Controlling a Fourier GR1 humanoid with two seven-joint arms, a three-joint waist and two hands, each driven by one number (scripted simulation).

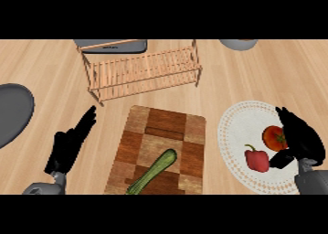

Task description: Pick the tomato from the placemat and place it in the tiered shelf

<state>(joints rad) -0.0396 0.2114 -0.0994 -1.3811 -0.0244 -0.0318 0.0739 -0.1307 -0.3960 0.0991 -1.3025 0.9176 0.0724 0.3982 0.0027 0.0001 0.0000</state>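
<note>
You have the cutting board [159, 151] at the centre of the counter [51, 59], with a cucumber [153, 172] lying on its near half. Behind it stands the tiered shelf [142, 73], and a tray [112, 45] sits behind the shelf. To your right lies the placemat [240, 119], carrying the tomato [274, 137] and, just nearer and to the left of it, a pepper [256, 159]. Your right hand [301, 137] is over the tomato's right side. Your left hand [71, 141] shows left of the board, and a plate [7, 114] lies at the far left.

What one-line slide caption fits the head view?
Right hand reaching for the tomato on the placemat, tiered shelf waiting beyond.
</note>
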